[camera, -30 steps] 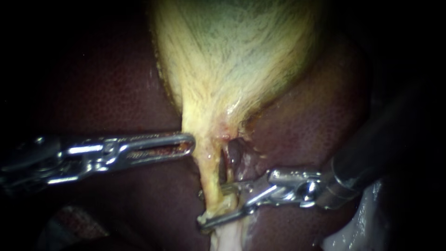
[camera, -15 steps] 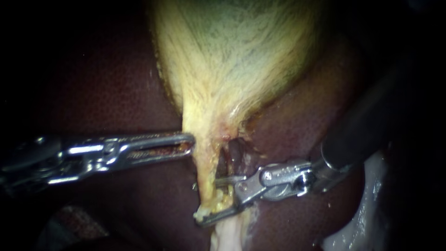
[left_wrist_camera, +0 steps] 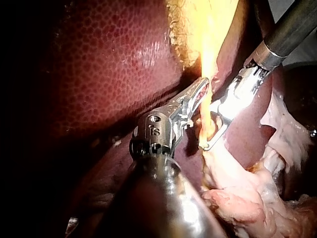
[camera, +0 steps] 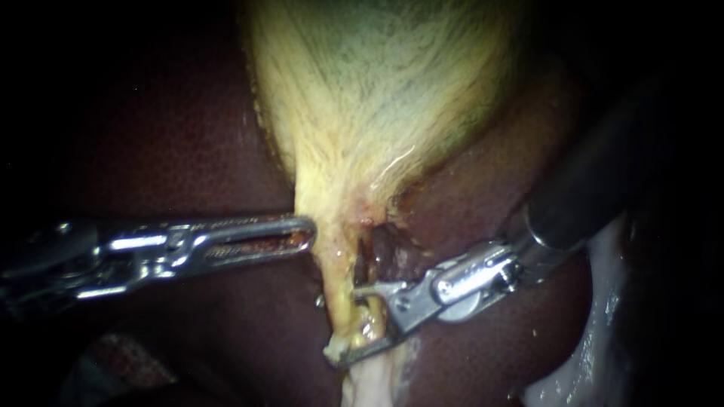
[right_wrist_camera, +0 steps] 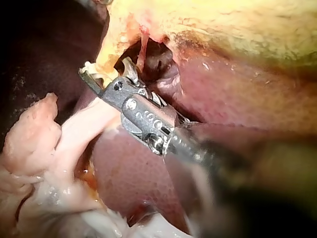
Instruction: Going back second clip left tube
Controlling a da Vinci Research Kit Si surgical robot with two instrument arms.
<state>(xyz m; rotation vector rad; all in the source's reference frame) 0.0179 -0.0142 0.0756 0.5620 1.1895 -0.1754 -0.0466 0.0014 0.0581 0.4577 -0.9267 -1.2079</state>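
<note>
The right instrument (camera: 343, 324) comes in from the upper right, and its jaws stand wide apart. The left tube (camera: 341, 279), a yellow cord running down from the narrow end of the gallbladder (camera: 385, 83), passes between these jaws near its lower end. One thin jaw reaches across the far side of the tube, and the other lies under the tube's knobby end. A gap shows on both sides, so the tube sits inside the open jaws and is not pinched. Just beside the upper jaw, on the shaft's side of the tube, a thin strand (camera: 361, 260) crosses a dark hollow in the tissue. The right wrist view shows the same strand just ahead of the jaw tips.

The left instrument (camera: 305, 232) lies almost level, well apart from the right one and higher on the tube. Its jaws lie together and hold the edge of the tissue. The rounded tip grips the side of the tube where the gallbladder narrows. In the left wrist view the bright yellow tube runs right past that tip and on into the right instrument's open jaws just beyond.

Dark red liver (camera: 188, 151) lies under and behind both shafts. Pale, ragged tissue (camera: 369, 384) hangs beyond the lower jaw of the right instrument.
</note>
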